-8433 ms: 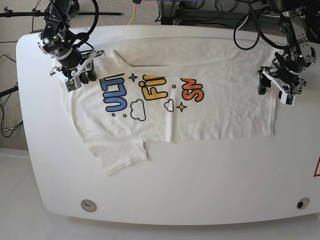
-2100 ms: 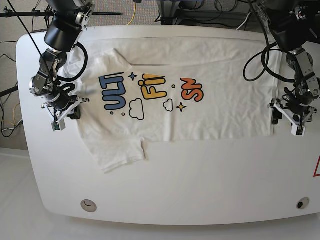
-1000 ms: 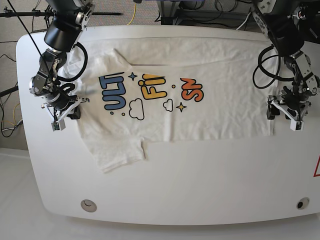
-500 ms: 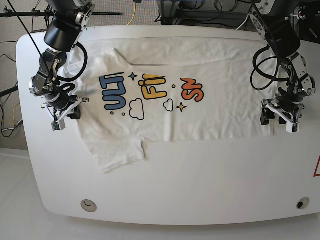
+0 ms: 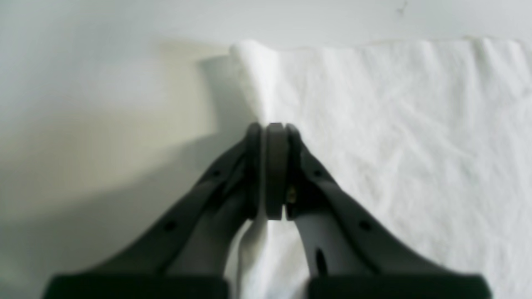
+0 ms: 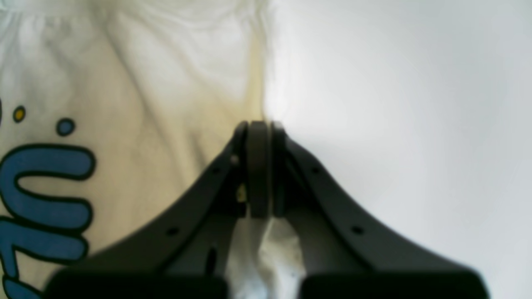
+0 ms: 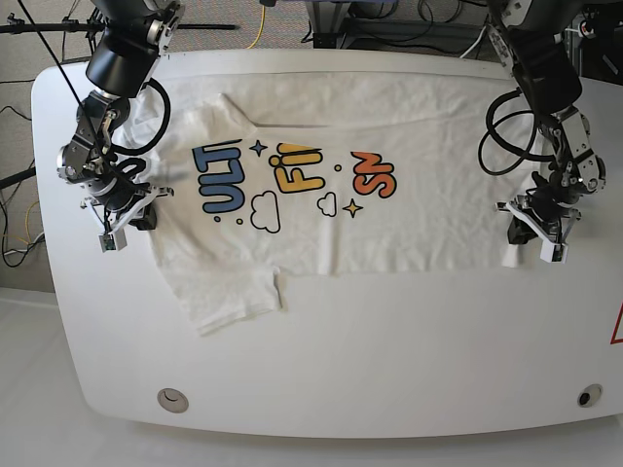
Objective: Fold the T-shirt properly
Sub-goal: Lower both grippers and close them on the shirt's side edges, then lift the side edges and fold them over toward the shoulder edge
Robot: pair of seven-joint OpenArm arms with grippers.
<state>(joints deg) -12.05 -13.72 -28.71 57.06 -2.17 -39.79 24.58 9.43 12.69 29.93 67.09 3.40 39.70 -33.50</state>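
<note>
1. The T-shirt (image 7: pixel 360 199) is being shown lying spread on the white table (image 7: pixel 389 341), print side up, with the coloured letters, clouds and stars near its middle in the base view.
2. A short sleeve (image 7: pixel 229 297) is being seen sticking out from the shirt's near edge toward the front of the table.
3. The shirt's hem corner is being pinched by the left gripper (image 5: pixel 274 128) at the base view's right side; in the left wrist view the jaws are pressed together with white cloth (image 5: pixel 395 145) caught between them.
4. The opposite edge of the shirt, beside the blue letters (image 6: pixel 41 199), is being pinched by the right gripper (image 6: pixel 258 124); its jaws are pressed together on a fold of fabric, as the right wrist view shows.
5. Both grippers are being held a little above the table surface, well apart, one at each end of the garment.
</note>
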